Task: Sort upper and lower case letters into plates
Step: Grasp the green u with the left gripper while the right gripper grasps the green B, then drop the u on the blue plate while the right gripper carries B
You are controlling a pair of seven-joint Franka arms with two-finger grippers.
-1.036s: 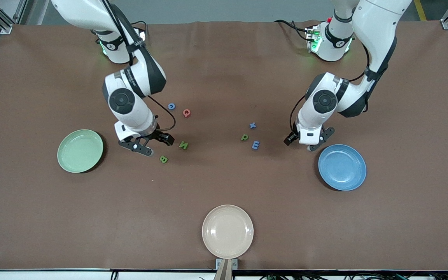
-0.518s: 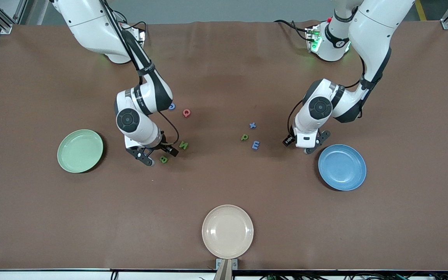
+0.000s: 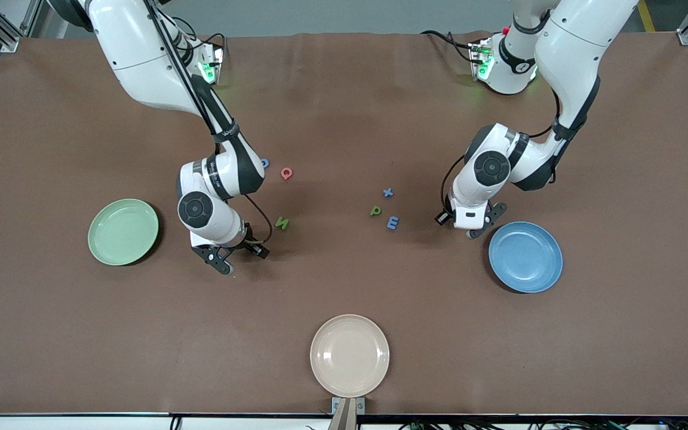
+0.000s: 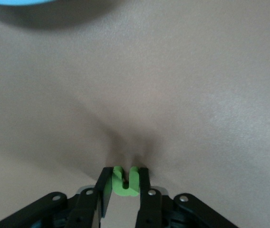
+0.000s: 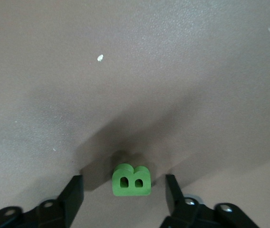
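Observation:
My left gripper (image 4: 125,173) is shut on a small green letter (image 4: 125,182), low over the table beside the blue plate (image 3: 525,257), whose rim (image 4: 21,1) also shows in the left wrist view. My right gripper (image 5: 123,185) is open and straddles a green B (image 5: 131,180) on the table without touching it. In the front view the right gripper (image 3: 237,254) hides the B, between the mint green plate (image 3: 123,232) and a green N (image 3: 282,224). A red Q (image 3: 286,174), a blue x (image 3: 387,192), a green p (image 3: 375,210) and a blue letter (image 3: 392,223) lie mid-table.
A cream-beige plate (image 3: 349,355) sits near the table's front edge. Another blue letter (image 3: 264,162) is half hidden by the right arm's forearm. The left gripper (image 3: 470,229) hangs close to the blue plate's rim.
The right gripper has come toward the front camera and now covers the green B. The left gripper has shifted slightly and its fingers have drawn in.

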